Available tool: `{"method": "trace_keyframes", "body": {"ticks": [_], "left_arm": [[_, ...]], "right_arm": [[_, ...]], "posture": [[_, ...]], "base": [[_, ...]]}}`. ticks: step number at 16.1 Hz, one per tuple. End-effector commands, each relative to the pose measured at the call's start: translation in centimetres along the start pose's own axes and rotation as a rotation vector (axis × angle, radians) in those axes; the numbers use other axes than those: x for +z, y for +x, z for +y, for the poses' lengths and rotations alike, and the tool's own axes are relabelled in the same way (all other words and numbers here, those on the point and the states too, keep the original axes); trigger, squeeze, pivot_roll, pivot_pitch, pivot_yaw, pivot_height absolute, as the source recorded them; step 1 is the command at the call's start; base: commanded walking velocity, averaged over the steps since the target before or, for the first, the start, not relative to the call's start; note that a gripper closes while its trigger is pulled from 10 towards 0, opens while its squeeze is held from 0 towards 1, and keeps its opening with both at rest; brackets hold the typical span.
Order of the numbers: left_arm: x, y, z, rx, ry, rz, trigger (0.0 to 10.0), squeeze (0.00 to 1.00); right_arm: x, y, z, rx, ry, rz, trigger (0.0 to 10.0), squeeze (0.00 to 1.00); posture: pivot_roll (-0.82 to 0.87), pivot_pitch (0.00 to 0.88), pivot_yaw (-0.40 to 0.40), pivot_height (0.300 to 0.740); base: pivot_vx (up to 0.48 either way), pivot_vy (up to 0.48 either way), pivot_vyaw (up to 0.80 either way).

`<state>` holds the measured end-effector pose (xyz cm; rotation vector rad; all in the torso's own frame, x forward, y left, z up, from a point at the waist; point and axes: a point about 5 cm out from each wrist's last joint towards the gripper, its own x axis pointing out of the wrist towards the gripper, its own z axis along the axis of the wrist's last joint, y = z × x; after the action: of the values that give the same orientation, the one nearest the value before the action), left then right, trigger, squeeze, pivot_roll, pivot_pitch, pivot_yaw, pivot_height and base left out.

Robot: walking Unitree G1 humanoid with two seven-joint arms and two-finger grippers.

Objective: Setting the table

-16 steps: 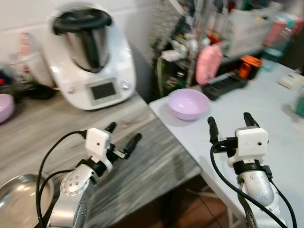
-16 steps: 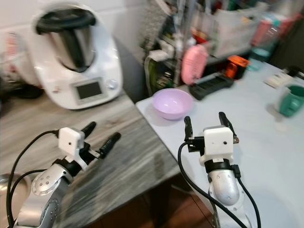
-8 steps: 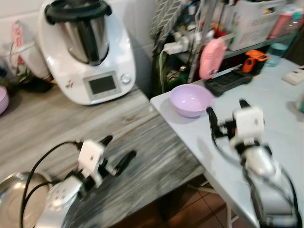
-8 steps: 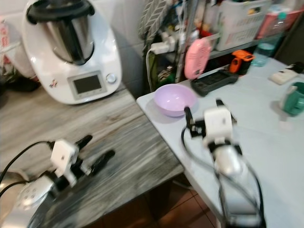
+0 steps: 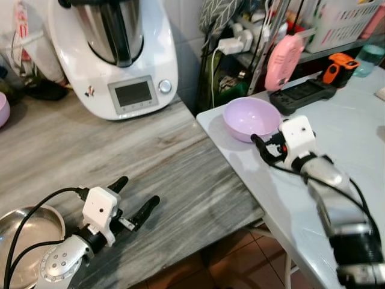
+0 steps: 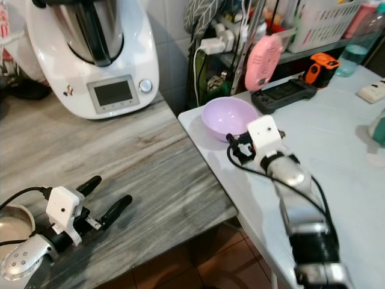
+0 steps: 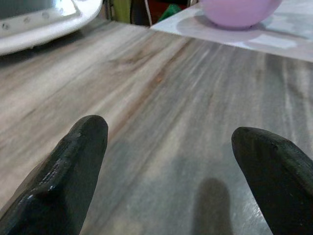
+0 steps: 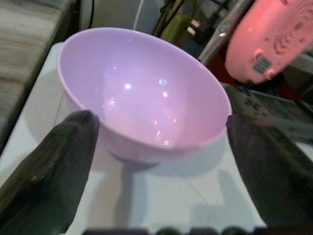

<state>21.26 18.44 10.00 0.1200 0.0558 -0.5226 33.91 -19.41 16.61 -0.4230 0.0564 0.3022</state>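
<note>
No readable text, brand or number can be made out. A small red mark is seen on the front of the white kitchen machine (image 5: 114,57), too small to be read, and its grey display (image 5: 133,94) is shown blank.

A home kitchen: a food processor (image 5: 114,57) on a grey wood-grain counter (image 5: 72,156), cluttered shelves (image 5: 289,36) behind

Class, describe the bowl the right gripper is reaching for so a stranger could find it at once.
Start at the white table beside the grey wooden counter. Near the table's corner closest to the counter, just ahead of the right gripper, sits the bowl. It is plain lilac and empty, unlike the black device behind it.
</note>
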Motion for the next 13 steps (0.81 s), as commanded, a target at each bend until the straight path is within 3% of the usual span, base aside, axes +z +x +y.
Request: {"method": "trace_keyframes", "body": {"ticks": [1,5,8,11,12,13], "left_arm": [[0.2,-0.2,0.1,0.011,0.004,0.004,10.0,0.0],[0.4,0.0,0.2,0.019,-0.007,0.002,10.0,0.0],[0.5,0.1,0.1,0.024,-0.01,0.0,10.0,0.0],[0.5,0.1,0.0,0.025,-0.012,0.001,10.0,0.0],[0.5,0.2,0.0,0.026,-0.013,0.002,10.0,0.0],[0.5,0.2,0.0,0.025,-0.014,0.003,10.0,0.0]], "right_arm": [[0.1,0.3,0.1,0.035,-0.028,0.003,10.0,0.0],[0.5,1.5,-0.1,0.111,-0.125,0.001,10.0,0.0],[0.7,2.0,0.7,0.189,-0.169,-0.016,10.0,0.0],[0.5,2.3,0.5,0.188,-0.215,-0.013,10.0,0.0],[0.5,2.4,0.3,0.186,-0.218,-0.021,10.0,0.37],[0.5,2.4,0.1,0.185,-0.229,-0.017,10.0,1.0]], "posture": [[0.06,0.157,0.015,0.74],[0.06,0.156,0.013,0.74],[0.06,0.151,0.013,0.74],[0.06,0.148,0.013,0.74],[0.06,0.148,0.013,0.74],[0.07,0.148,0.012,0.74]], "base": [[0.0,0.0,0.0],[0.0,0.0,0.0],[0.0,0.0,0.0],[0.0,0.0,0.0],[0.0,0.0,0.0],[0.0,0.0,0.0]]}}
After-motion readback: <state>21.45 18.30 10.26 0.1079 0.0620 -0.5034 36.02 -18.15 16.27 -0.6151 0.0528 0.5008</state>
